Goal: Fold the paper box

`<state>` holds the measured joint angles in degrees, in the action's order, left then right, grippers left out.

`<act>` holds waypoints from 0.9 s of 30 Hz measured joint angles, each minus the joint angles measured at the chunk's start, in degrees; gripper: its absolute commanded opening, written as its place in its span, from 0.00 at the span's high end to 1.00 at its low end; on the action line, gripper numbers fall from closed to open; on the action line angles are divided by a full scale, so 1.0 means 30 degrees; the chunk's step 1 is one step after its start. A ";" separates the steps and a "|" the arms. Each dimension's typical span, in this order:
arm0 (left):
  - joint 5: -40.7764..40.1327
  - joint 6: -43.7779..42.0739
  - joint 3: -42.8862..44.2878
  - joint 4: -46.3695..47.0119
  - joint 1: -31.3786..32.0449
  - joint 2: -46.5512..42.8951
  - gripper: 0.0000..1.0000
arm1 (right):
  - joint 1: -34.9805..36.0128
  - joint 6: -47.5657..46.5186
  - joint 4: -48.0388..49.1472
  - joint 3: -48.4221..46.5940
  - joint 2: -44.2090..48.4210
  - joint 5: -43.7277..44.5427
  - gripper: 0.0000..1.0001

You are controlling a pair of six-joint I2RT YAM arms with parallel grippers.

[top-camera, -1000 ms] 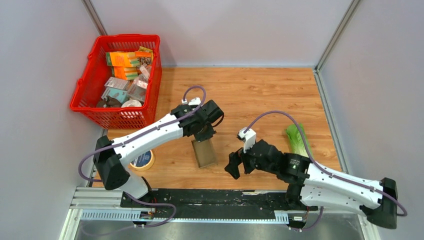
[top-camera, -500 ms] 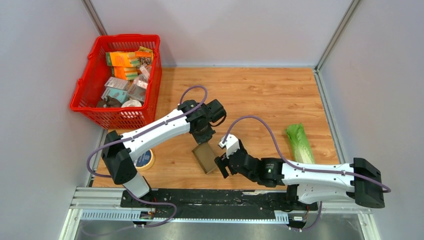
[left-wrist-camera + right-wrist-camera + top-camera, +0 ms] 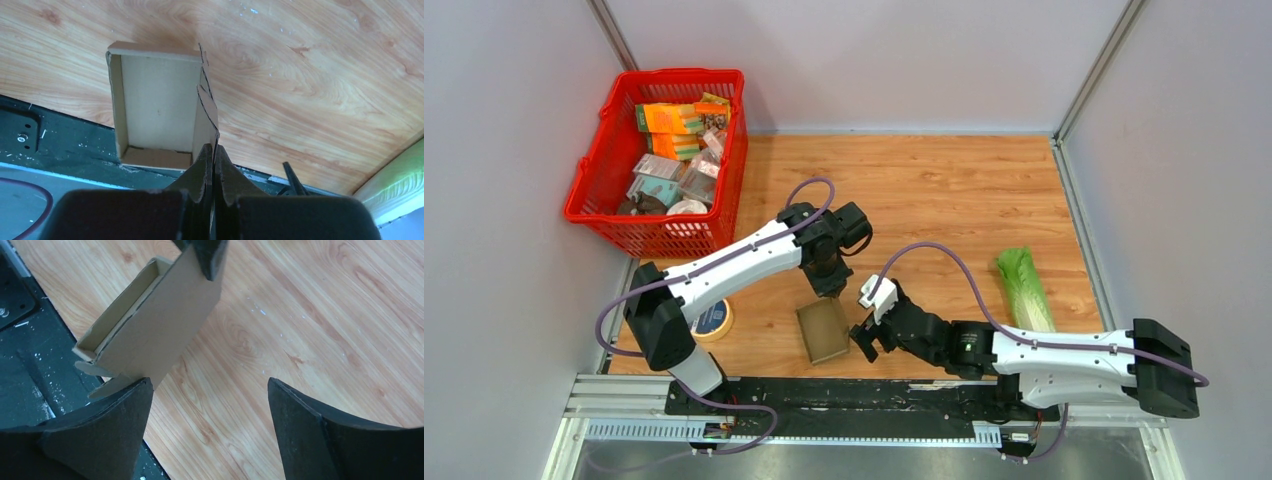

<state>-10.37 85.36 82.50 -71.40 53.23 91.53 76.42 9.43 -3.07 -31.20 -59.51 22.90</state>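
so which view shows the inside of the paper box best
Left wrist: it looks straight into the paper box, walls and floor clear. Top external shows it small from above; right wrist shows mostly its outer side.

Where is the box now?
Top view: the box is at the front middle of the table, its flap pinched by the left fingers, the open right fingers beside it.
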 measured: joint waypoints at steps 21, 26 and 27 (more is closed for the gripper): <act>0.3147 -0.2521 -0.1872 0.3410 -0.0029 -0.0437 1.00 | -0.0015 -0.1858 0.1974 0.1756 0.2586 -0.5683 0.32; 0.3730 -0.2543 -0.1894 0.3861 -0.0029 -0.0474 1.00 | 0.0007 -0.2055 0.2368 0.1814 0.1945 -0.5122 0.50; 0.3716 -0.2506 -0.1945 0.3956 -0.0029 -0.0517 1.00 | 0.0022 -0.1989 0.2455 0.1858 0.1945 -0.4801 0.55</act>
<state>0.78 77.84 76.66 -59.53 53.15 89.97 76.49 3.46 4.29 -25.63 -53.67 8.49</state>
